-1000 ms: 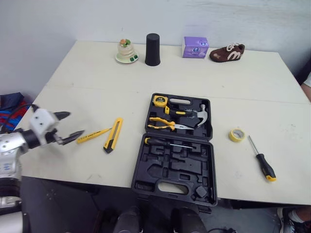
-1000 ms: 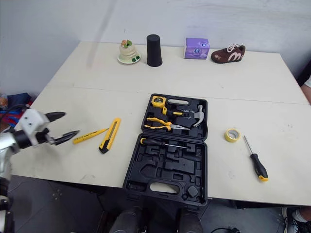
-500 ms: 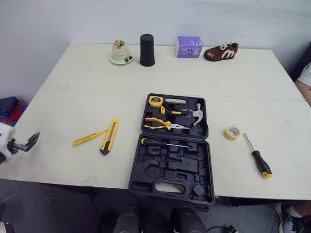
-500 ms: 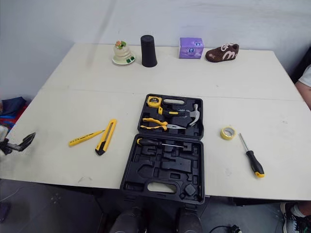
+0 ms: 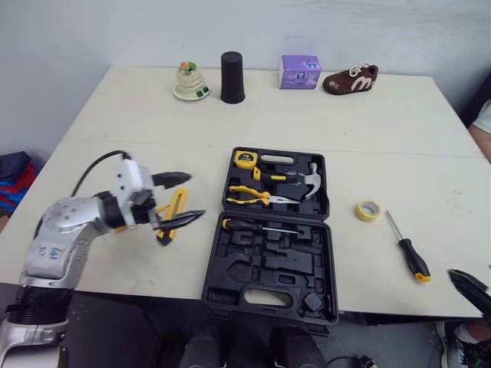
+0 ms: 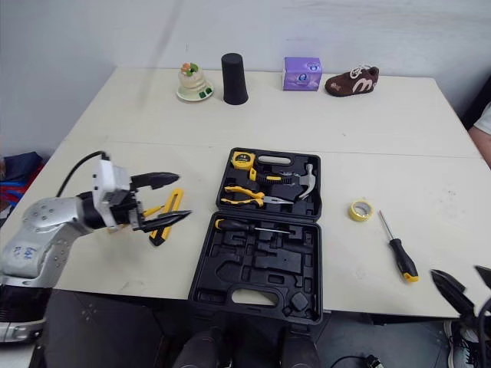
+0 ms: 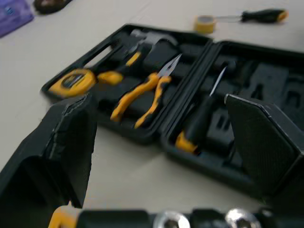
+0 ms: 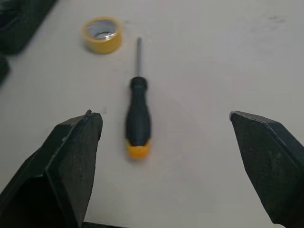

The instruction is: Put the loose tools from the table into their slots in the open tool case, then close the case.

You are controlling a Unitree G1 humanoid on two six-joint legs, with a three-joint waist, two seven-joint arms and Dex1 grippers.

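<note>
While the case lies open: the tool case sits at the near middle of the bench. Its far half holds a tape measure, a hammer and pliers. Several moulded slots in the near half are bare.
Loose tools: a yellow utility knife lies left of the case. A black-handled screwdriver and a yellow tape roll lie to its right, the tape between the case and the screwdriver.
Left gripper: fingers spread wide and empty, hovering over the knife and pointing toward the case.
Right gripper: fingers spread wide and empty at the near right edge of the bench. The screwdriver lies ahead of the gap, handle end nearest.
Step, as I judge it: lining up the first picks; no loose tool is grasped yet.
Knife handling: likely light, stiff and flat, lying low on the bench. Pinch it across its narrow sides at mid-body, since the smooth plastic may pivot if it is taken near an end.
Screwdriver handling: rigid and round, so it may roll. Grip the thick handle, not the thin shaft.
Tape roll handling: light and slightly yielding; squeeze gently across the ring.
Case handling: probably the heaviest item, and its hinged half should swing shut only once the slots are filled.
</note>
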